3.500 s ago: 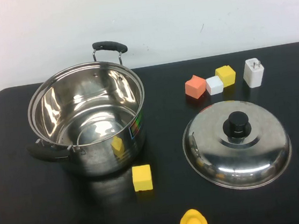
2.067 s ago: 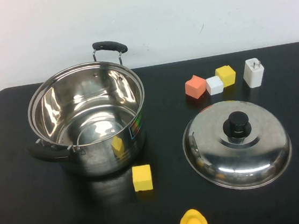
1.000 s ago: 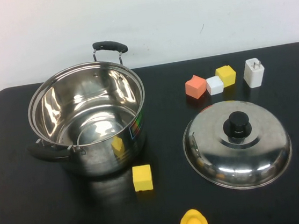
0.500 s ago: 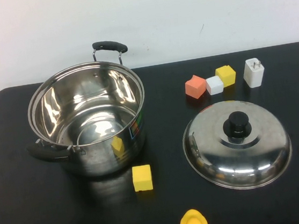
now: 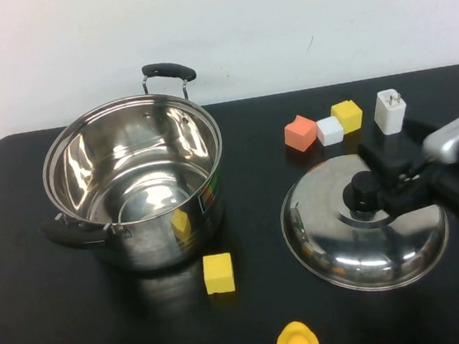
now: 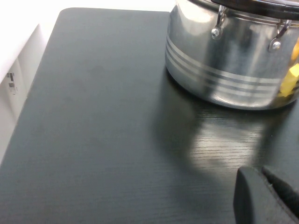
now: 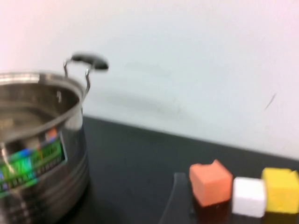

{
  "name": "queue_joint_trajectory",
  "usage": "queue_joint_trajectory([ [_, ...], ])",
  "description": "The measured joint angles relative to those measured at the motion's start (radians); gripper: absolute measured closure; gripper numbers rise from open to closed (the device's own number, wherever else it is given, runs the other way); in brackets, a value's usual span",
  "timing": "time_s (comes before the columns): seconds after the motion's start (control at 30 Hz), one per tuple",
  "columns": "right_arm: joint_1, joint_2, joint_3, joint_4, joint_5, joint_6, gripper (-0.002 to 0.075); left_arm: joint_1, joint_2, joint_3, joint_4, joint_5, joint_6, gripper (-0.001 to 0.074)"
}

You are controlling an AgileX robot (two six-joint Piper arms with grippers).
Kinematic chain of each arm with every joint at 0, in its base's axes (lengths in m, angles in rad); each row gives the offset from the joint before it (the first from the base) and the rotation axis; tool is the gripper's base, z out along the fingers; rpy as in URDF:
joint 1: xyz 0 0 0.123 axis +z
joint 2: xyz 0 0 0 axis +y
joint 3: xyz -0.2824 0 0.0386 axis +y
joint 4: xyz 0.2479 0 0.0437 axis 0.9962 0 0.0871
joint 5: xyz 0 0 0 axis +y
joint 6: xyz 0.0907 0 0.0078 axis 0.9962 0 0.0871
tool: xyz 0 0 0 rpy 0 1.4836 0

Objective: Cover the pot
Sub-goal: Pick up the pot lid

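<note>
Pot (image 5: 136, 187), uncovered and gleaming, stands on the left half of the black table (image 5: 58, 341), one black handle (image 5: 167, 70) toward the white wall (image 5: 279, 25) and the other (image 5: 71, 233) toward the near left edge. Its domed lid (image 5: 363, 221) lies flat on the right half, well apart from it, with bare tabletop between the two. The right gripper (image 5: 377, 178) reaches in from the right edge, its dark fingers spread above and to the right of the lid's black knob (image 5: 361, 192) and not yet closed on it. A yellow block (image 5: 218, 273) sits just in front of the pot, beside the open strip between pot and lid, and a rubber duck (image 5: 297, 343) sits at the near edge. Behind the lid, an orange block (image 5: 300, 133), a white block (image 5: 329, 131) and a second yellow block (image 5: 346, 115) stand in a close row, with a white plug adapter (image 5: 389, 110) farther right. The right wrist view adds the colourful sticker (image 7: 32, 158) on the pot's side and the three blocks close up, the orange one (image 7: 210, 182) nearest the pot. The left wrist view alone shows the left gripper (image 6: 266, 198), a dark tip low over bare table near the pot's wall (image 6: 224, 70); its fingers are together. Wide empty tabletop stretches from there to the left edge.
</note>
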Motion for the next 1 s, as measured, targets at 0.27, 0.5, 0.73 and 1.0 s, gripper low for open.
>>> queue_joint_trajectory([
  [0.27, 0.000, 0.180, -0.099, -0.019, -0.004, 0.000, 0.0165, 0.000, 0.000, 0.000, 0.000, 0.000, 0.000, 0.0737],
  [0.5, 0.000, 0.293, -0.121, -0.019, -0.008, 0.000, 0.0164, 0.000, 0.000, 0.000, 0.000, 0.000, 0.000, 0.0737],
  [0.73, 0.000, 0.340, -0.130, -0.019, -0.047, -0.004, 0.0200, 0.000, 0.000, 0.000, 0.000, 0.000, 0.000, 0.0737],
  [1.0, 0.002, 0.242, -0.096, -0.048, 0.002, 0.004, 0.0386, 0.000, 0.000, 0.000, 0.000, 0.000, 0.000, 0.0737],
])
